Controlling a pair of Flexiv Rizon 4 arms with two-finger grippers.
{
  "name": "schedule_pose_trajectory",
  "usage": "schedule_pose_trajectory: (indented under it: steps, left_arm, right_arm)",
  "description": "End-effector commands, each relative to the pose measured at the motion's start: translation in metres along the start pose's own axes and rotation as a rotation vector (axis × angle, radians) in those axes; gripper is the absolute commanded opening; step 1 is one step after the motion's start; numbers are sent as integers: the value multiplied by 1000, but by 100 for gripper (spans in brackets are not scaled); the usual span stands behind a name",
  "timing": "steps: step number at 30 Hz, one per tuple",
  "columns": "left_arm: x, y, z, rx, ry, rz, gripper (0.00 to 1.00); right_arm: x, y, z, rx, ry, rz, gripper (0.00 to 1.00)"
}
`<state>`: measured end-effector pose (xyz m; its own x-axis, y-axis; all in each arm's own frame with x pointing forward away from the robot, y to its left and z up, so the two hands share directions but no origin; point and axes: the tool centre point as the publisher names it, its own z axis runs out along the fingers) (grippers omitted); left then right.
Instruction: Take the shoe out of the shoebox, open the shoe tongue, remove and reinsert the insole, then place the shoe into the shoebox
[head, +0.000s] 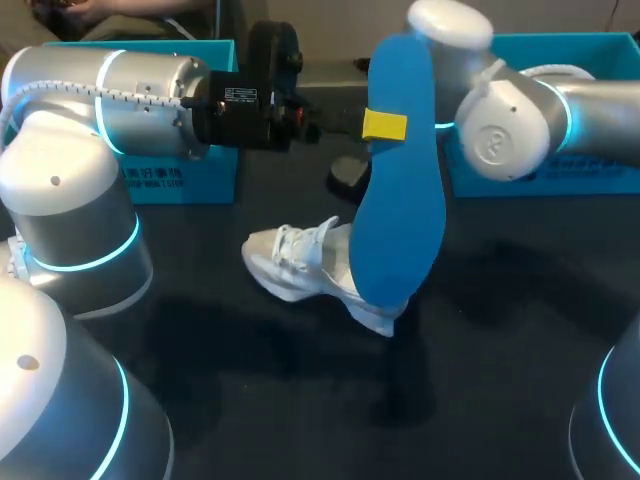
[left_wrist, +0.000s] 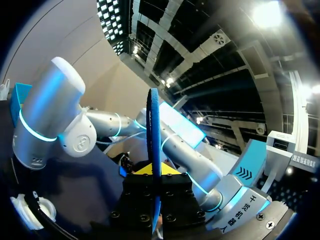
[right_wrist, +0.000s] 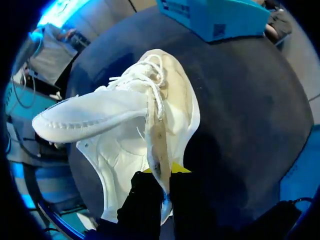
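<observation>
A blue insole (head: 395, 190) stands upright above the table, and my left gripper (head: 385, 125) is shut on its upper part, one yellow tip showing on its face. In the left wrist view the insole (left_wrist: 153, 125) runs edge-on between the fingers of that gripper (left_wrist: 154, 170). The white shoe (head: 300, 265) lies on the dark table, partly hidden behind the insole. My right gripper (right_wrist: 161, 172) is shut on the rim of the shoe (right_wrist: 125, 150) at its opening. The tongue (right_wrist: 85, 117) is folded out to one side. In the head view the insole hides most of the right gripper.
A blue shoebox (head: 180, 180) stands at the back left under my left arm, and a second blue box (head: 560, 170) stands at the back right. In the right wrist view the left box (right_wrist: 215, 17) shows beyond the shoe's toe. A dark round part of my right hand shows past the insole.
</observation>
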<state>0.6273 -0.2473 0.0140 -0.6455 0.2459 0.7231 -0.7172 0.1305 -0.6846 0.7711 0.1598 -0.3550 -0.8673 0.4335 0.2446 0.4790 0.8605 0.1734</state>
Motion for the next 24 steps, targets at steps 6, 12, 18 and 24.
schedule_pose_trajectory:
  steps: [6, 12, 18, 24]
  left_arm:
    - [0, 1, 1, 1, -1, 1, 0]
    - [0, 1, 1, 1, -1, 1, 0]
    - [0, 1, 1, 1, -1, 1, 0]
    - [0, 1, 1, 1, -1, 1, 0]
  right_arm:
    - [17, -17, -15, -96, 131, 219, 0]
    - [28, -22, -19, -94, 173, 385, 0]
    - [28, -18, -18, -87, 128, 335, 0]
    - [28, -18, -18, -87, 128, 335, 0]
